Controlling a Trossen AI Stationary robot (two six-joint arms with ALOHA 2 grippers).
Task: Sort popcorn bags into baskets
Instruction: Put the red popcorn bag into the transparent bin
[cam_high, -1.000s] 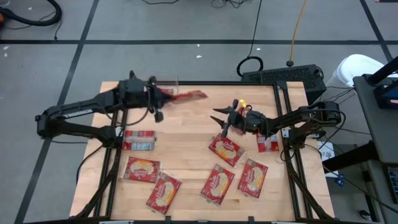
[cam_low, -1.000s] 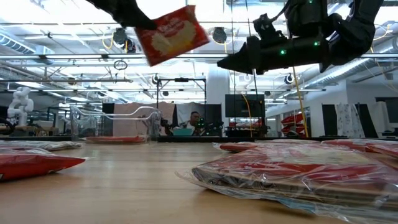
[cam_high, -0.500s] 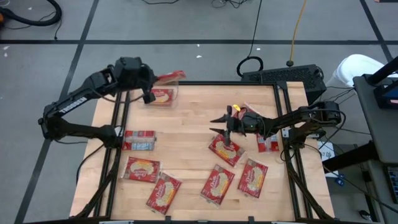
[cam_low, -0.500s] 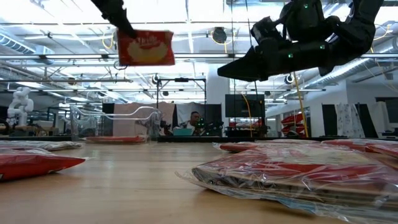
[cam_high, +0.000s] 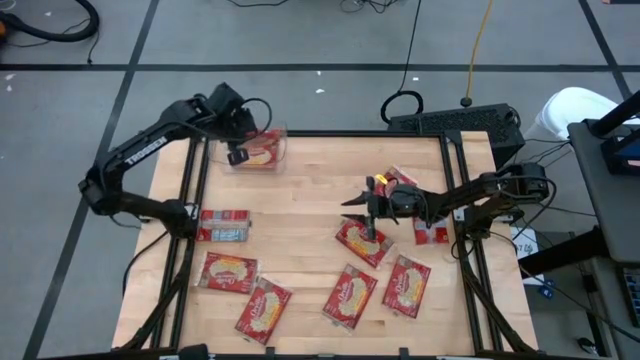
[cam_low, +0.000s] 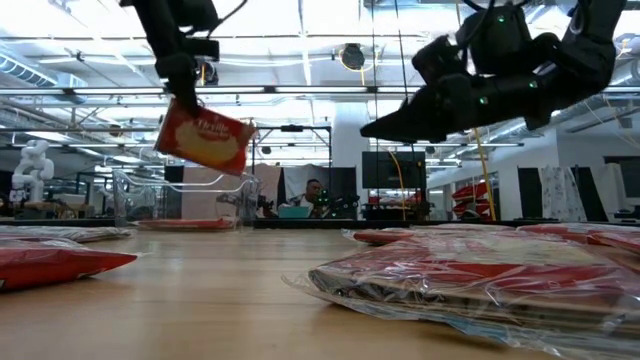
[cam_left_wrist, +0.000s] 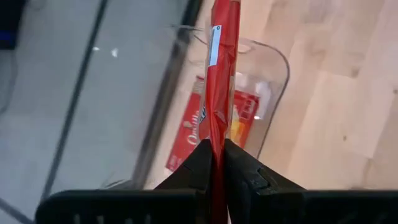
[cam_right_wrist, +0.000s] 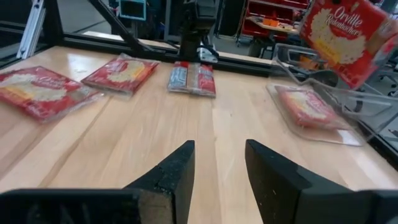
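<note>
One popcorn bag (cam_low: 203, 140) pinched in the left gripper (cam_left_wrist: 217, 163) above the clear bin (cam_high: 262, 152), right gripper (cam_right_wrist: 219, 163) open over the table's (cam_high: 300, 215) bags.

1. A wooden table (cam_high: 300, 215) is standing on a grey floor (cam_high: 300, 30).
2. A black keyboard (cam_high: 455, 121) is lying beyond the table's far edge.
3. A person (cam_low: 313, 192) is sitting far behind.

you've got a wooden table (cam_high: 300, 200) w/ black frame. far left corner: clear bin (cam_high: 262, 152), one red packet inside. eight popcorn bags (cam_high: 350, 294) lie flat outside the bin, one grey-blue side up (cam_high: 223, 226).
</note>
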